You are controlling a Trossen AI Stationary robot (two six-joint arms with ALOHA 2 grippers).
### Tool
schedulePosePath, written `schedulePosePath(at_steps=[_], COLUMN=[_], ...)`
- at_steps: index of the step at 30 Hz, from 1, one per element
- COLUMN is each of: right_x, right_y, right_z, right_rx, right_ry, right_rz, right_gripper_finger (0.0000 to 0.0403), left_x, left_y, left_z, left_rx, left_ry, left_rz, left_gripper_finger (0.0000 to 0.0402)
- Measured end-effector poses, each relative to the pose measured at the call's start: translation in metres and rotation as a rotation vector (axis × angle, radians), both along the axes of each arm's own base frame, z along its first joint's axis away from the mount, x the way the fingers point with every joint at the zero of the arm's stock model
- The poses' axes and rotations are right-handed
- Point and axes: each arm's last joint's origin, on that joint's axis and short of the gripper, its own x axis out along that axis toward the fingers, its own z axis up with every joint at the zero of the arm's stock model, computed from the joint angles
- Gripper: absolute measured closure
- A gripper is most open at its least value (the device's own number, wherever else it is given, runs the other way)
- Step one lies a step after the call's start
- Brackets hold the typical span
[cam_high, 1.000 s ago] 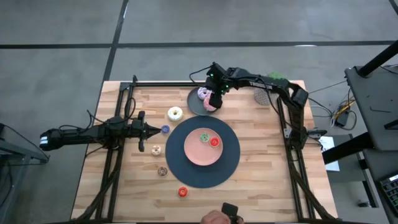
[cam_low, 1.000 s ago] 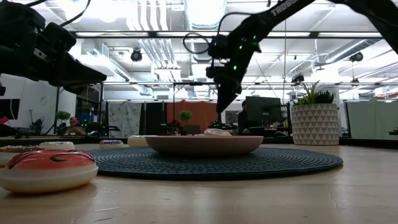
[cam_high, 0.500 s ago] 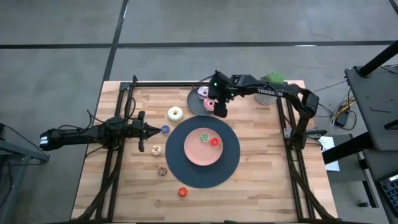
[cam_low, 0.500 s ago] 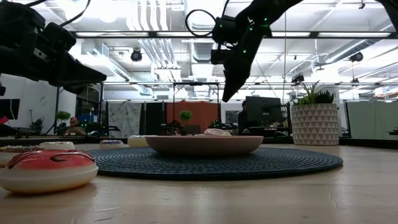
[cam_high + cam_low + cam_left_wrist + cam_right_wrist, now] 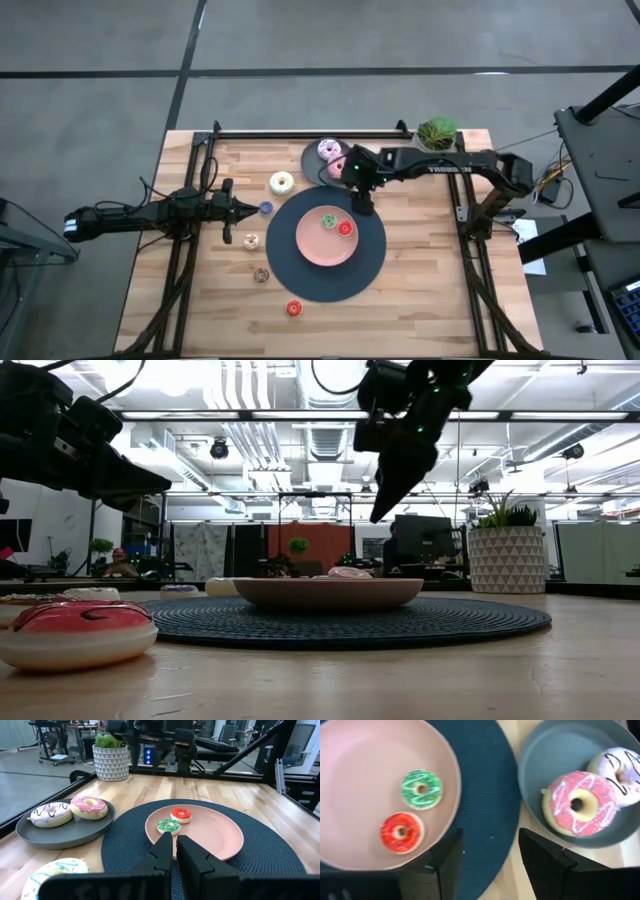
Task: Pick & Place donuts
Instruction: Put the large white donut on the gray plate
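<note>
My right gripper (image 5: 364,205) hangs open and empty above the dark woven mat, between the small grey plate (image 5: 309,165) and the pink plate (image 5: 305,250); it shows high up in the low view (image 5: 380,512). On the grey plate lie the pink donut (image 5: 577,805) and the white-pink donut (image 5: 620,767). The pink plate holds a tiny green donut (image 5: 421,789) and a tiny red one (image 5: 401,832). The cream donut (image 5: 282,182) and tiny blue (image 5: 265,208), tan (image 5: 250,240), brown (image 5: 261,275) and red (image 5: 293,309) donuts rest on the table. My left gripper (image 5: 245,208) waits shut at the table's left.
A round dark woven mat (image 5: 370,265) lies under the pink plate. A potted plant (image 5: 437,132) stands at the far right corner. Black frame rails (image 5: 300,133) run along the far, left and right edges. Bare wood shows at the near right.
My right gripper has moved from over the grey plate toward the near edge, to above the mat's far rim, and has risen. The pink donut stays on the grey plate. A hand at the near edge has left the view.
</note>
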Motion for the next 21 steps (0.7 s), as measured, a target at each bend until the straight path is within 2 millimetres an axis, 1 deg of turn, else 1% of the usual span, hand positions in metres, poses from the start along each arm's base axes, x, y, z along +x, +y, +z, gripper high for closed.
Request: schedulePosePath(at_steps=[5,12,16,21], right_x=[-0.009,-0.026,-0.039,-0.052], right_y=[0.02,0.042,0.05,0.053], right_z=[0.003,0.005,0.002,0.001], right_rx=[-0.01,0.041,0.058,0.058], right_ry=[-0.051,-0.174,-0.21,-0.214], right_rz=[0.05,0.003,-0.009,-0.005], right_gripper_finger=[0.022,0.0225,0.0225,0.0227], left_x=[0.0,0.0,0.0,0.0], left_y=[0.0,0.0,0.0,0.0], left_z=[0.0,0.0,0.0,0.0], left_rx=[0.0,0.0,0.0,0.0], left_ry=[0.0,0.0,0.0,0.0], left_rz=[0.0,0.0,0.0,0.0], left_gripper_finger=[0.0401,0.0401,0.0401,0.0401])
